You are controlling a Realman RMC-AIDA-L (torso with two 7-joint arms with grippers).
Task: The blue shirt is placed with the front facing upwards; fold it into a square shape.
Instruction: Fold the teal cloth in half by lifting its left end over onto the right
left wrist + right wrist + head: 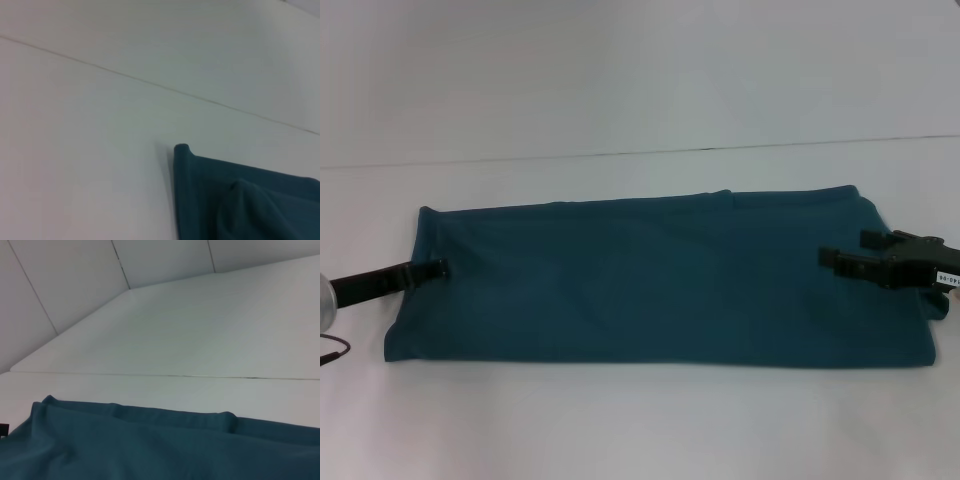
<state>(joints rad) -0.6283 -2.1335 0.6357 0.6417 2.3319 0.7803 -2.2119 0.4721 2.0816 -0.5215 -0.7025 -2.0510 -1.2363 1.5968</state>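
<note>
Shirt [650,285] lies across the head view's middle on the bench [640,90] as a long band, lengthwise folds seemingly done, crosswise ones left; right pincer hovers above one end and left pincer [442,268] touches the other, grip unclear; wrist views show only cloth edges.

Partly readable text shows on the right gripper's white label, but none on the blue shirt [650,280].

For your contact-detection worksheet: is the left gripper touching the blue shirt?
Touching. In the head view the left gripper has its tips on the blue shirt at its left edge, no gap visible.
</note>
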